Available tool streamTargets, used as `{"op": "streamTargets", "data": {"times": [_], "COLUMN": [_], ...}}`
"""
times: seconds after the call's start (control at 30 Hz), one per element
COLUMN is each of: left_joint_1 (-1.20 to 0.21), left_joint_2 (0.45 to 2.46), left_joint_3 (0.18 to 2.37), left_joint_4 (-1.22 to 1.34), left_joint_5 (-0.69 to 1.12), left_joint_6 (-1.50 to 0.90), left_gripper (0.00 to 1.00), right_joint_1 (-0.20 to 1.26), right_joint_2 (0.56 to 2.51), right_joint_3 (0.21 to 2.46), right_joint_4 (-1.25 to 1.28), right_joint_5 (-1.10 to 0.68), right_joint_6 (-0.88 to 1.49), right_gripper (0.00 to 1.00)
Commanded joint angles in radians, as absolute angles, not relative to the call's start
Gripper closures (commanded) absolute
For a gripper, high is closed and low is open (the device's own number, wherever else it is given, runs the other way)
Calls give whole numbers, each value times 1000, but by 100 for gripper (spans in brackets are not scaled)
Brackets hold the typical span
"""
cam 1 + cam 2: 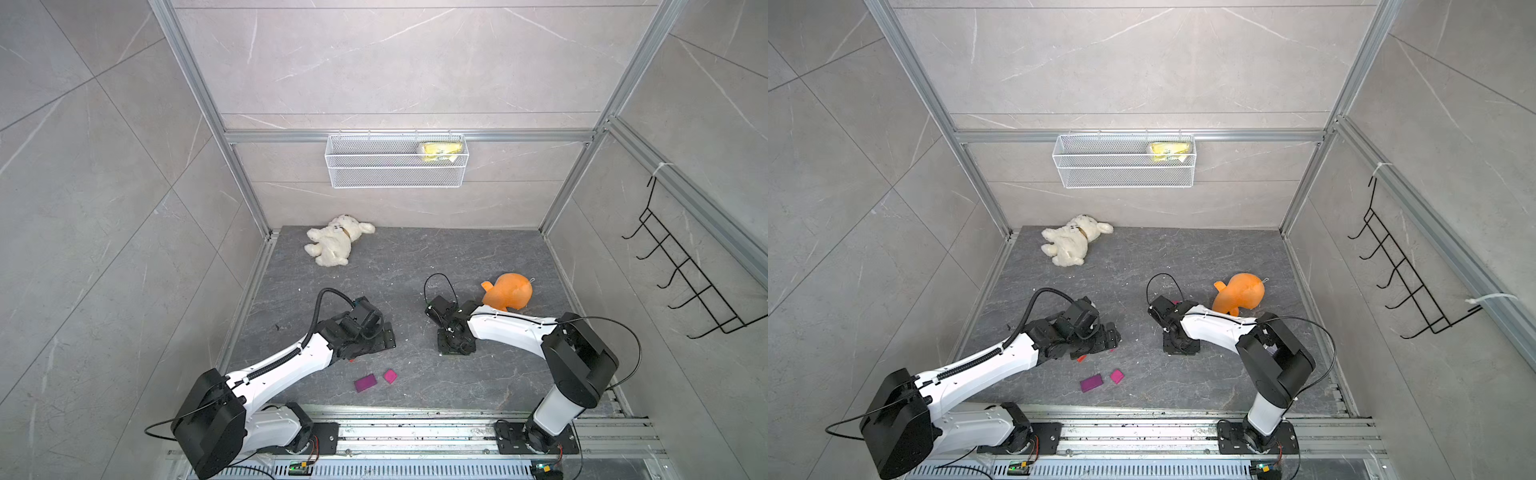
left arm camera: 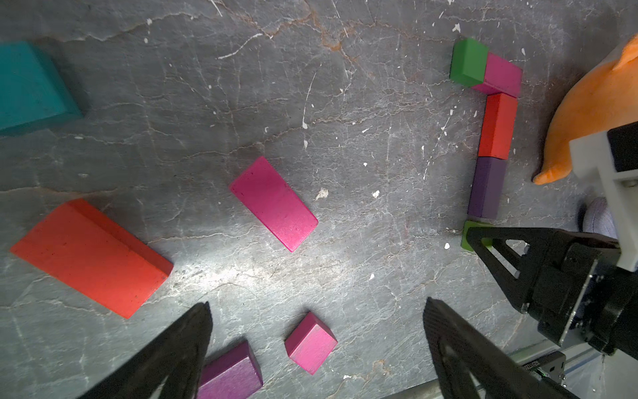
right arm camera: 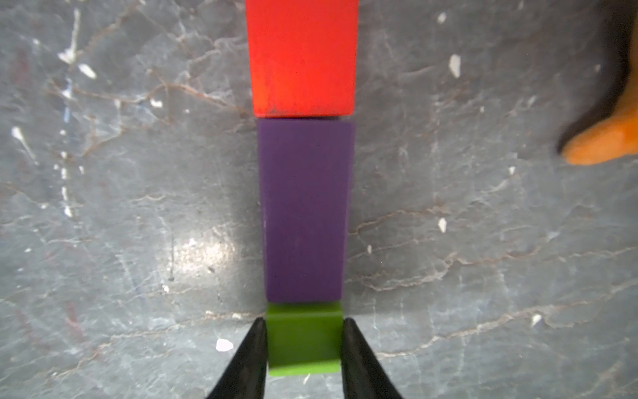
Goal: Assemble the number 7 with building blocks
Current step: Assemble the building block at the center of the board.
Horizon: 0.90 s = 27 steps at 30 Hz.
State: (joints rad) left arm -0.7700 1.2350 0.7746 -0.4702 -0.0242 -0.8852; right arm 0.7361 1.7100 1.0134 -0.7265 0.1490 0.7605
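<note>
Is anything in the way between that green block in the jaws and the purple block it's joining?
Nothing visible. The green block, gripped in the right jaws, appears to butt straight against the end of the purple block.

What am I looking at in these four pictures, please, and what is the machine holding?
Two robot arms with two-finger grippers work on a grey table. Both top views look down on the whole scene. The other two pictures come from a camera on each arm's wrist. The left gripper hangs open above loose blocks, among them a loose red block and a magenta block. The right gripper is shut on a green square block at the end of the purple block, the foot of the number 7. A white plush dog and an orange plush toy lie nearby.
</note>
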Motion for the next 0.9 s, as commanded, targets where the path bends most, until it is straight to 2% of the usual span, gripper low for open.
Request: {"op": "streamTargets", "data": {"times": [0.0,0.87], "left_joint_1": [-773,-772], "left_joint_2": [1219,1214], "left_joint_3": [773,767], "left_joint_4": [-466,-465], "left_joint_5": [-31,-34], "left_joint_6": [-868,-870], "left_gripper": [0,0], "right_joint_1": [725,723], "right_joint_2": [1746,1760], "right_joint_3": [1015,1025], "right_joint_4": [-703,-702], "right_joint_5": [160,156], "right_joint_6": [778,781], "right_gripper": [64,65]}}
